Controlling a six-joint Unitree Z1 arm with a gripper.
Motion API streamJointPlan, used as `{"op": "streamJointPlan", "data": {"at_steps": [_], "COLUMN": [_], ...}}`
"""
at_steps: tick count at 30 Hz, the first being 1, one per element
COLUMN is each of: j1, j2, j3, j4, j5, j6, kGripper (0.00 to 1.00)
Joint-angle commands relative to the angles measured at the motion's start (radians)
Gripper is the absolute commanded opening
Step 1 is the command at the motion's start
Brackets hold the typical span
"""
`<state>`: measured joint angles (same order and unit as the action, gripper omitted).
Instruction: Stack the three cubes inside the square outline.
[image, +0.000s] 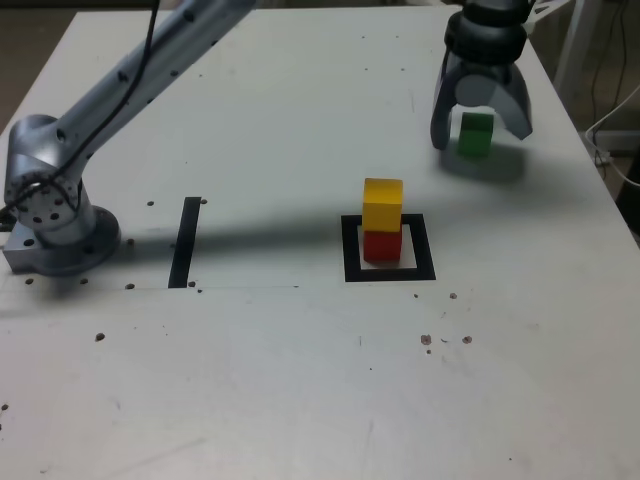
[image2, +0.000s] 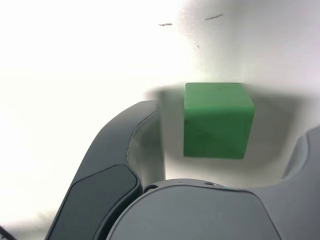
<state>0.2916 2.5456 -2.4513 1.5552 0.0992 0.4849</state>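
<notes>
The green cube (image: 476, 135) rests on the white table at the far right of the exterior view. My gripper (image: 480, 131) hangs over it, open, one finger on each side. In the wrist view the green cube (image2: 217, 120) sits between the dark fingers (image2: 125, 160) of the gripper (image2: 230, 122), with a gap on both sides. The yellow cube (image: 383, 203) stands on top of the red cube (image: 382, 246), and both are inside the square outline (image: 352, 250) near the table's middle.
A narrow black strip (image: 185, 240) lies on the table toward the exterior view's left. The arm's base (image: 55, 215) stands at the left edge, and the arm spans the back of the table. Cables hang past the right edge.
</notes>
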Motion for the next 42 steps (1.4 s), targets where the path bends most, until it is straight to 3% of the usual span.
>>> {"op": "streamJointPlan", "data": {"at_steps": [1,6,10,31,42], "j1": [0.003,0.003,0.003,-0.004,-0.061], "j2": [0.011,0.017,0.019,0.010,-0.124], "j3": [-0.010,-0.017,-0.018,-0.018,0.088], "j4": [0.017,0.017,0.017,0.033,0.056], "j5": [0.001,0.010,0.013,0.027,0.073], "j6": [0.001,0.002,0.003,0.002,-0.024], "kGripper": [0.69,0.41,0.30,0.29,0.29]}}
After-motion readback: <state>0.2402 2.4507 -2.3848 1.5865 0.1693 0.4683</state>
